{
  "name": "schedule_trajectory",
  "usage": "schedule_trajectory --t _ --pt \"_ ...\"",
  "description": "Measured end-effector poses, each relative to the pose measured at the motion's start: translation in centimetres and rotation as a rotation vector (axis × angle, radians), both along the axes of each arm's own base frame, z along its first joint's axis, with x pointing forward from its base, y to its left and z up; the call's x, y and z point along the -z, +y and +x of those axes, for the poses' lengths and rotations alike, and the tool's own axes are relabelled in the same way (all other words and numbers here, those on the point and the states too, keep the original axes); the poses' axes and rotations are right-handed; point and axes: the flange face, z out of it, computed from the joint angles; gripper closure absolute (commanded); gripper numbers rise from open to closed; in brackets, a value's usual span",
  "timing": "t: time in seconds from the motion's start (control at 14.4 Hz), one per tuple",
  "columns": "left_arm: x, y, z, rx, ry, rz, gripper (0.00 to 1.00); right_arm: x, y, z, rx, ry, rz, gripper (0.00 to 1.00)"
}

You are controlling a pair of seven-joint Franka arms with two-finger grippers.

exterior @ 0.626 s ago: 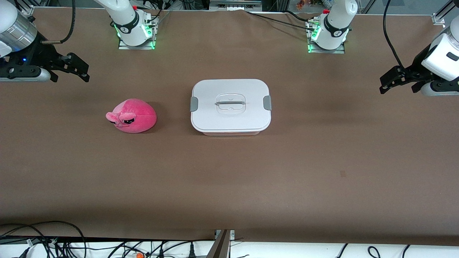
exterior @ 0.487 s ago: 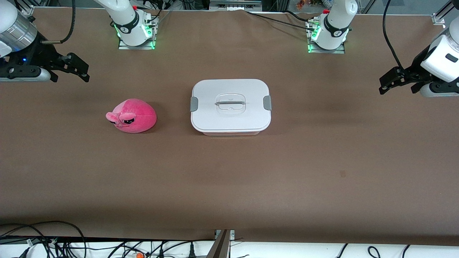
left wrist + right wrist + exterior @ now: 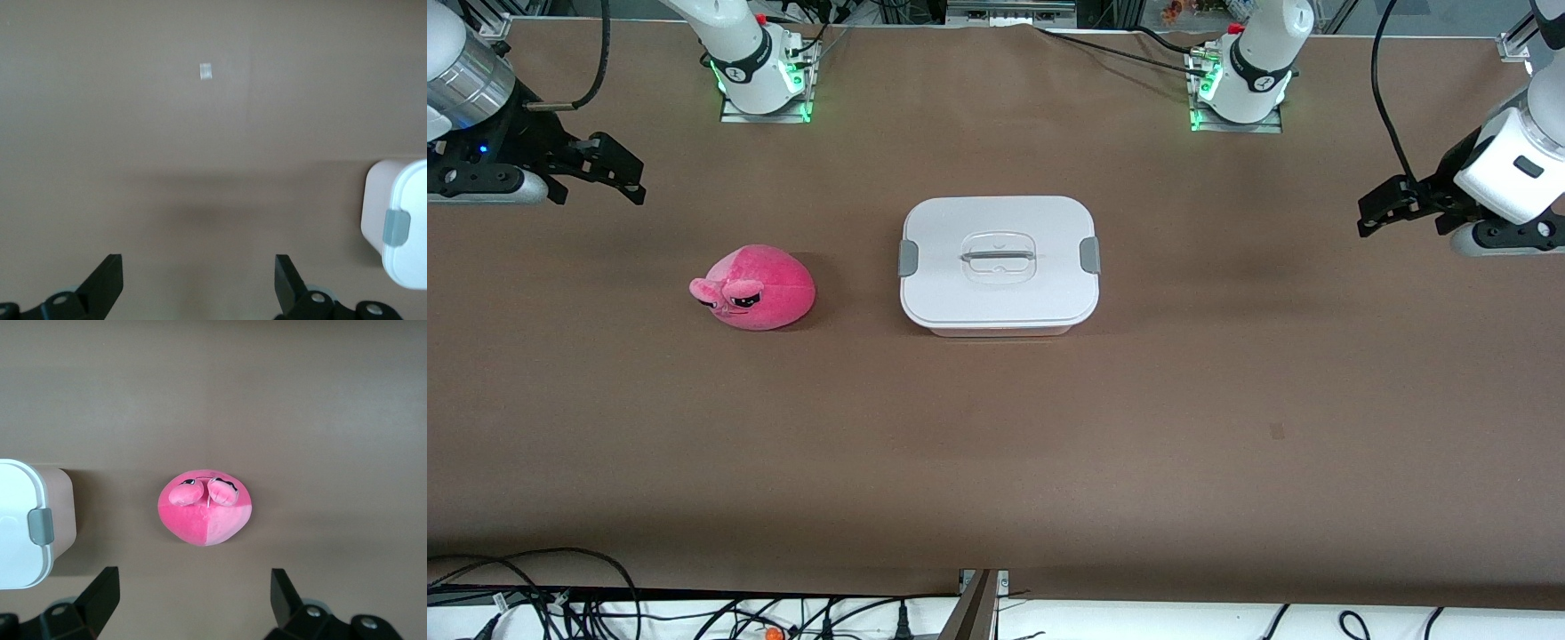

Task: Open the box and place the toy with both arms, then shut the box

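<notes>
The box point(image 3: 1000, 265) sits mid-table, its white lid on, a grey clip at each end and a clear handle in the centre. One clipped end of the box point(image 3: 400, 227) shows in the left wrist view, the other end of the box point(image 3: 30, 523) in the right wrist view. The pink toy point(image 3: 754, 288) lies beside the box, toward the right arm's end; the toy point(image 3: 205, 508) shows whole in the right wrist view. My right gripper point(image 3: 624, 173) hangs open over bare table at that end, well clear of the toy. My left gripper point(image 3: 1380, 210) is open over bare table at the left arm's end. Both hold nothing.
Brown table surface point(image 3: 996, 444) surrounds the box and toy. The two arm bases point(image 3: 760, 76) point(image 3: 1240, 80) stand at the table edge farthest from the front camera. Cables point(image 3: 560, 596) lie along the edge nearest it. A small pale mark point(image 3: 205, 71) is on the table.
The left arm has drawn slightly toward the box. The right gripper has barely moved. Box and toy have not moved.
</notes>
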Motion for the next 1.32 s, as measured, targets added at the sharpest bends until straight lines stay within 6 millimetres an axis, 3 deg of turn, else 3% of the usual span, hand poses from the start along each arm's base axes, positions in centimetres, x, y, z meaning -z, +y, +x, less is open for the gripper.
schedule_trajectory --t 0.14,0.28,0.35,0.63,0.76,0.97,1.11,1.32 --pt "0.1 -0.8 -0.9 0.014 0.062 -0.001 0.0 0.3 0.0 0.2 0.0 0.006 -0.001 0.0" --pt "0.4 -3.4 -2.0 0.058 0.135 -0.039 0.0 0.9 0.2 0.5 -0.002 0.013 -0.003 0.0" --pt "0.6 -5.8 -2.7 0.101 0.161 -0.057 0.0 1.5 0.3 0.9 -0.003 0.018 -0.004 0.0" --pt "2.4 -18.5 -6.1 0.367 0.22 -0.059 0.0 6.2 0.9 3.5 -0.007 0.07 -0.021 0.0" --pt "5.3 -22.4 -5.6 0.54 0.256 -0.108 0.0 9.6 0.9 5.0 -0.022 0.119 -0.073 0.0" --pt "11.6 -27.0 -1.0 0.718 0.246 -0.245 0.0 13.0 1.1 6.7 -0.042 0.161 -0.096 0.0" --pt "15.6 -30.9 0.9 0.813 0.194 -0.323 0.0 14.8 1.4 7.1 -0.049 0.19 -0.101 0.0" --pt "19.3 -37.4 0.4 1.018 0.076 -0.365 0.0 17.2 2.7 6.7 -0.073 0.234 -0.104 0.0"
